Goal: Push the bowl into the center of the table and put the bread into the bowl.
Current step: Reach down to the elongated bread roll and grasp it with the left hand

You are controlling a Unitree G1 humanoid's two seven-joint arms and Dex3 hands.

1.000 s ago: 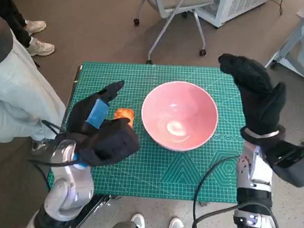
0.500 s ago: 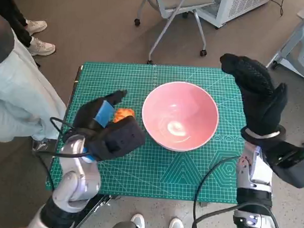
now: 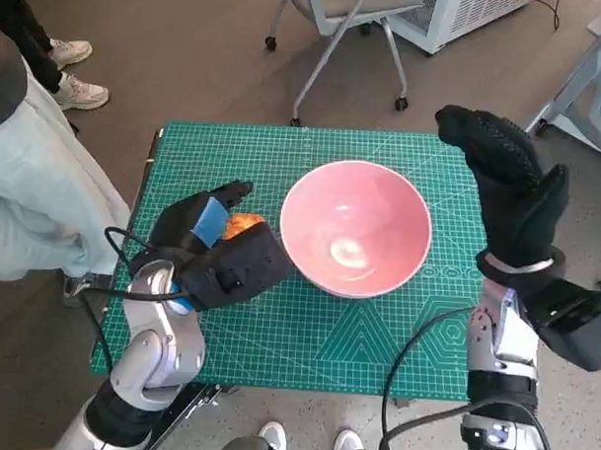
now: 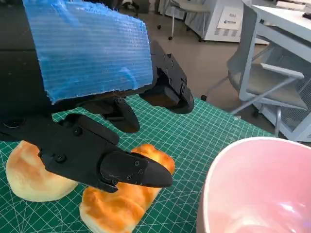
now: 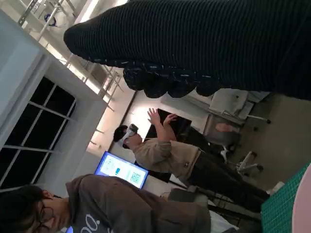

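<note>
Pink bowl (image 3: 355,228) upright near the middle of the green tabletop (image 3: 307,334), nothing in it. Bread (image 4: 124,199) on the mat just left of the bowl (second pale roll (image 4: 30,172) beside it in the left wrist view). Left hand (image 3: 219,254) over the bread, fingers (image 4: 129,170) spread above it, gripping nothing. Right hand (image 3: 507,183) raised by the tabletop's right edge, fingers extended, holding nothing. People visible in the right wrist view.

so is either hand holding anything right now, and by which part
Nothing is held. The left hand hangs over the bread with its fingers apart, not closed on it. The right hand is raised beside the bowl, holding nothing.
</note>
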